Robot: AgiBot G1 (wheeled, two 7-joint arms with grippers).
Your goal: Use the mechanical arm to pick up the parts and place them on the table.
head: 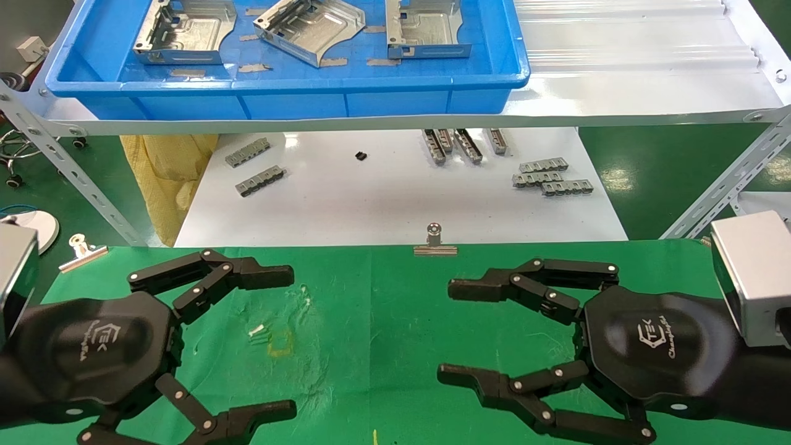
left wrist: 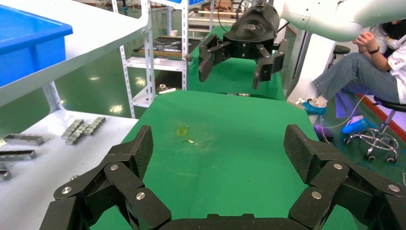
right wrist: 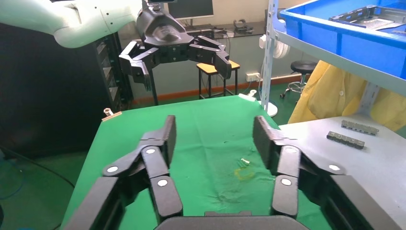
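Observation:
Three silvery sheet-metal parts lie in the blue tray (head: 296,99) on the upper shelf: one at the left (head: 184,31), one in the middle (head: 309,28), one at the right (head: 426,28). My left gripper (head: 281,343) is open and empty above the left side of the green table (head: 371,321). My right gripper (head: 454,330) is open and empty above the right side. The two grippers face each other. The left wrist view shows my open left gripper (left wrist: 218,148) with the right gripper (left wrist: 237,60) beyond. The right wrist view shows my open right gripper (right wrist: 213,136) with the left gripper (right wrist: 179,60) beyond.
A white board (head: 395,198) below the shelf carries several small grey slotted strips (head: 550,176). Binder clips (head: 434,240) hold the cloth's far edge. A yellow mark and white scraps (head: 275,340) lie on the cloth. Slanted shelf struts (head: 68,167) stand at both sides.

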